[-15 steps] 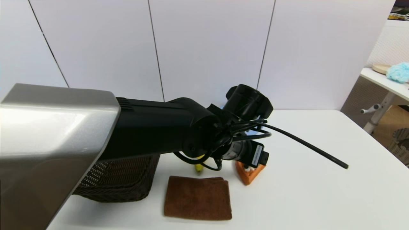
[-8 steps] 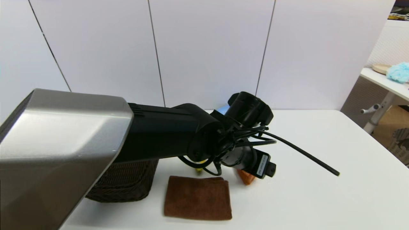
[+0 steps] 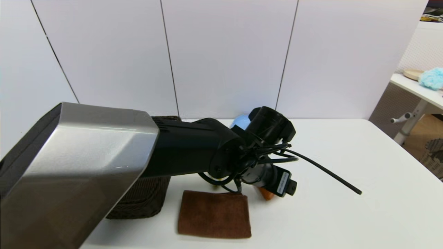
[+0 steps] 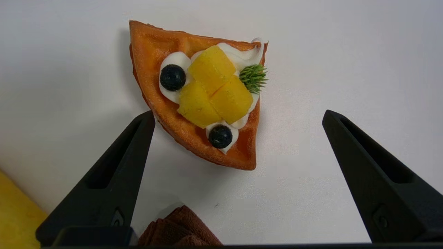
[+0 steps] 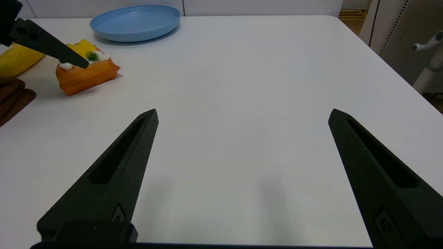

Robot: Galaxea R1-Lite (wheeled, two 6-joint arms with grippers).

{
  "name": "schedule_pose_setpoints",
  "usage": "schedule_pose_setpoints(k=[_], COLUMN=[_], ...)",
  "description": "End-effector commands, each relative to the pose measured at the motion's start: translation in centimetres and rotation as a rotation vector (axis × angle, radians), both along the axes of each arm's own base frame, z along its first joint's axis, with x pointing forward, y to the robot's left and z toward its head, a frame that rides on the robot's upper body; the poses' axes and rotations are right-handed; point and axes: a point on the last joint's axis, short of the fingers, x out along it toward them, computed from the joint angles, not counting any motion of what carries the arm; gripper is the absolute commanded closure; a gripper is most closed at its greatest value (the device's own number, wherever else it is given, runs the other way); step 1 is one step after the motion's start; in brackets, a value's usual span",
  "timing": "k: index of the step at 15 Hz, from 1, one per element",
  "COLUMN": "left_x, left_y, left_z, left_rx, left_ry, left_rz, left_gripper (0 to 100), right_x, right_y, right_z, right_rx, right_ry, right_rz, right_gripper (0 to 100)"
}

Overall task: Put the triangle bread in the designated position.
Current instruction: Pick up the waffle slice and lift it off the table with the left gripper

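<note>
The triangle bread (image 4: 204, 100), an orange wedge with cream, yellow chunks and dark berries, lies flat on the white table. My left gripper (image 4: 238, 117) hangs open right above it, one finger (image 4: 138, 145) close beside the wedge's edge and the other well off to the far side. In the head view only an orange corner of the bread (image 3: 265, 193) peeks out under the left wrist. The right wrist view shows the bread (image 5: 86, 74) with a left fingertip (image 5: 52, 48) over it. My right gripper (image 5: 242, 114) is open and idle above bare table. No mark shows the designated position.
A brown cloth (image 3: 214, 214) lies just in front of the bread, beside a dark wicker basket (image 3: 145, 200). A yellow banana (image 5: 17, 60) sits next to the bread, with a blue plate (image 5: 135, 22) behind. Open white tabletop (image 3: 346, 166) spreads to the right.
My left arm has come down and a little to the right, and its wrist now covers most of the bread in the head view. The bread has not moved.
</note>
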Motion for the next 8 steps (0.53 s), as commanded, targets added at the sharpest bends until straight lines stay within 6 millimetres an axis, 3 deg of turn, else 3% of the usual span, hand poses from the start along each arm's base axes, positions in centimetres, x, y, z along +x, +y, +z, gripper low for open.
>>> schedule_pose_setpoints(k=[1, 8], left_x=[0.4, 1.7], left_y=[-0.3, 0.1], left_z=[-1.3, -1.9], left_rx=[0.023, 0.021], left_ry=[0.018, 0.012], left_rz=[0.015, 0.096], left_gripper=[0, 0], right_x=[0.0, 0.0], right_y=[0.0, 0.0], right_z=[0.0, 0.0], right_rx=[0.000, 0.000], right_ry=[0.001, 0.001], right_rz=[0.000, 0.000], right_gripper=[0, 0])
